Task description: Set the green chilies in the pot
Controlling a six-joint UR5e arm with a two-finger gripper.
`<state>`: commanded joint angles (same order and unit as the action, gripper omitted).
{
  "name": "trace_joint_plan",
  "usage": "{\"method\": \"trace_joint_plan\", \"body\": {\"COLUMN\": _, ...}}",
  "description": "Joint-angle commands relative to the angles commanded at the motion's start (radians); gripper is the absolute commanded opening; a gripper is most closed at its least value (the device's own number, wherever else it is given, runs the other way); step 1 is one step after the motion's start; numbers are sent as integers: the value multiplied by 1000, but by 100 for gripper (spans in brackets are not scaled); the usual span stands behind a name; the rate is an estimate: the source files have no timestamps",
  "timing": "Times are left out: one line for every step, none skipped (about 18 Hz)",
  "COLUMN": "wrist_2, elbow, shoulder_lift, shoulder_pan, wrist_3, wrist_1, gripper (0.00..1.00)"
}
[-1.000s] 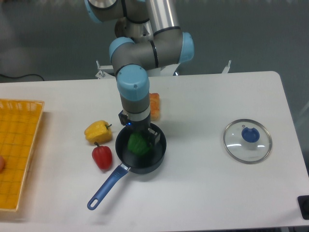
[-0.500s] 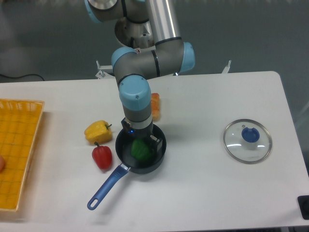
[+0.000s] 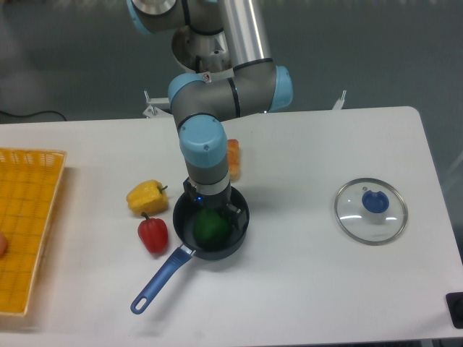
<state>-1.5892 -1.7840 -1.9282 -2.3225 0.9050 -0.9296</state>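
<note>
The green chilies, a glossy green pepper-shaped toy, lie inside the pot, a dark round saucepan whose blue handle points to the front left. My gripper hangs straight down into the pot, right above the green toy. Its fingers stand at either side of the toy near the pot's rim and look spread apart. The wrist hides the back of the pot and the toy's top.
A yellow pepper and a red pepper lie just left of the pot. An orange object sits behind the arm. A glass lid with a blue knob lies at the right. A yellow basket stands at the left edge.
My gripper came down a little into the pot with the green toy. The toy now sits lower in the pot and looks rounder.
</note>
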Motion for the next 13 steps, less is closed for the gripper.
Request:
{"method": "trace_joint_plan", "body": {"wrist_2": 0, "elbow": 5, "shoulder_lift": 2, "shoulder_pan": -2, "wrist_3": 2, "wrist_1": -3, "gripper": 100}}
{"method": "trace_joint_plan", "body": {"wrist_2": -2, "elbow": 8, "shoulder_lift": 2, "shoulder_pan": 0, "wrist_3": 3, "wrist_1": -5, "gripper": 100}}
{"method": "trace_joint_plan", "body": {"wrist_2": -5, "elbow": 9, "shoulder_lift": 3, "shoulder_pan": 0, "wrist_3": 3, "wrist_1": -6, "gripper": 100}}
{"method": "trace_joint_plan", "body": {"wrist_2": -14, "elbow": 15, "shoulder_lift": 5, "shoulder_pan": 0, "wrist_3": 8, "wrist_1": -12, "gripper": 100}}
{"method": "trace_joint_plan", "body": {"wrist_2": -35, "elbow": 24, "shoulder_lift": 8, "shoulder_pan": 0, "wrist_3": 9, "wrist_1": -15, "gripper": 100}}
{"method": "trace_joint_plan", "body": {"wrist_2": -50, "elbow": 29, "shoulder_lift": 6, "shoulder_pan": -2, "wrist_3": 11, "wrist_1": -20, "gripper": 100}}
{"method": "trace_joint_plan", "body": {"wrist_2": -51, "elbow": 38, "shoulder_lift": 8, "shoulder_pan": -3, "wrist_3": 12, "wrist_1": -21, "gripper": 100}}
{"method": "trace_joint_plan", "body": {"wrist_2": -52, "elbow": 49, "shoulder_lift": 8, "shoulder_pan": -5, "wrist_3": 11, "wrist_1": -23, "gripper": 100}}
{"method": "trace_joint_plan", "body": {"wrist_2": -51, "elbow": 58, "shoulder_lift": 8, "shoulder_pan": -9, "wrist_3": 11, "wrist_1": -26, "gripper": 100}}
{"method": "trace_joint_plan", "body": {"wrist_2": -52, "elbow": 66, "shoulder_lift": 8, "shoulder_pan": -11, "wrist_3": 11, "wrist_1": -37, "gripper": 100}}
{"method": "trace_joint_plan", "body": {"wrist_2": -52, "elbow": 75, "shoulder_lift": 8, "shoulder_pan": -17, "wrist_3": 12, "wrist_1": -52, "gripper": 100}}
{"method": "trace_joint_plan", "body": {"wrist_2": -52, "elbow": 87, "shoulder_lift": 9, "shoulder_pan": -26, "wrist_3": 12, "wrist_1": -72, "gripper": 100}}
{"method": "trace_joint_plan", "body": {"wrist_2": -49, "elbow": 101, "shoulder_lift": 15, "shoulder_pan": -37, "wrist_3": 12, "wrist_1": -92, "gripper": 100}}
